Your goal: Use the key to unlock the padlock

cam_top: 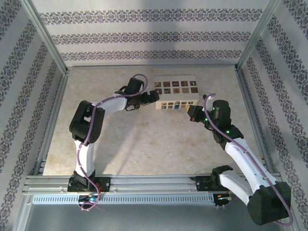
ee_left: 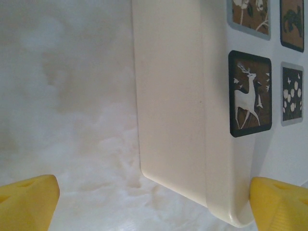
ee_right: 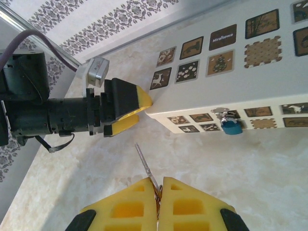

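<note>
A cream, smooth-skinned rectangular box (ee_right: 231,86) lies on the pale marbled surface (cam_top: 144,144). Its edges are rounded and its top and front wall carry rows of small square picture tiles, brown and grey, one showing a white deer.

The padlock (ee_right: 231,126) hangs on the front wall of the box. It is small, with a glossy blue body below a bit of silvery metal.

The left hand (ee_right: 132,108) is spread wide, its blunt yellow fingertips (ee_left: 29,202) set on either side of the box's rounded end corner. Whether they press on it cannot be told.

The right hand (ee_right: 159,185) is closed, its ribbed yellow fingers pinching the key (ee_right: 143,161). The key's thin, flat, silvery blade sticks out toward the box, well apart from the padlock.
</note>
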Available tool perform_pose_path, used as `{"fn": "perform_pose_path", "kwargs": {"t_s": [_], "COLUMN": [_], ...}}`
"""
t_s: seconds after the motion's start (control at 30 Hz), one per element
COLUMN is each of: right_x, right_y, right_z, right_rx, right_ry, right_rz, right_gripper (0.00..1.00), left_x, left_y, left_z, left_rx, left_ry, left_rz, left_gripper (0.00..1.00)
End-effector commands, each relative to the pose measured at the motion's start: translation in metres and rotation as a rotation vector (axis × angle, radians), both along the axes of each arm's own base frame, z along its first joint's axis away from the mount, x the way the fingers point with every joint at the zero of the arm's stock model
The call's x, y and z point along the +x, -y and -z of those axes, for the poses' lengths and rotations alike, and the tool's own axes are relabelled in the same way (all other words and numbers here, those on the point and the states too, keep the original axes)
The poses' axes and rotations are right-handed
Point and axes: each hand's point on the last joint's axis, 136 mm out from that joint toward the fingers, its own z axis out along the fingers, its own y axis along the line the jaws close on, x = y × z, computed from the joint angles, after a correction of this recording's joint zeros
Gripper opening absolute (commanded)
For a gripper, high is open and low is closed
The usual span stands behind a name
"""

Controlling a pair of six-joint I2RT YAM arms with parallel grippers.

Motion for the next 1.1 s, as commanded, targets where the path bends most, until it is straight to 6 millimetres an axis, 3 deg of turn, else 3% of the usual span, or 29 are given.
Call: {"fn": "perform_pose_path", "kwargs": {"t_s": [0.0, 0.2, 0.33, 0.43, 0.6, 0.73, 0.9, 1.07], "right_x": [0.004, 0.001, 0.001, 0.001, 0.001, 0.001, -0.002, -0.005], "right_y": [0.003, 0.004, 0.005, 0.009, 0.017, 0.023, 0.028, 0.032], "right_z": [-0.019, -0.018, -0.019, -0.020, -0.025, -0.027, -0.025, -0.023], "right_rx": [0.008, 0.006, -0.001, -0.013, -0.027, -0.036, -0.051, -0.059], "right_ry": [0.040, 0.040, 0.041, 0.045, 0.043, 0.034, 0.018, 0.009], "right_rz": [0.016, 0.019, 0.019, 0.037, 0.073, 0.100, 0.115, 0.133], "right_gripper": [0.00, 0.00, 0.00, 0.00, 0.00, 0.00, 0.00, 0.00], "left_x": [-0.010, -0.007, -0.006, -0.009, -0.016, -0.017, -0.008, 0.005], "left_y": [-0.040, -0.066, -0.067, -0.054, 0.002, 0.054, 0.110, 0.147], "left_z": [0.025, 0.019, -0.008, -0.034, -0.076, -0.096, -0.097, -0.085], "left_rx": [0.118, 0.137, 0.184, 0.199, 0.192, 0.129, 0.090, 0.102], "left_ry": [-0.074, -0.069, -0.007, 0.050, 0.143, 0.202, 0.233, 0.243], "left_rz": [-0.057, -0.093, -0.062, -0.009, 0.131, 0.240, 0.369, 0.445], "left_gripper": [0.99, 1.00, 1.00, 0.99, 1.00, 1.00, 1.00, 1.00]}}
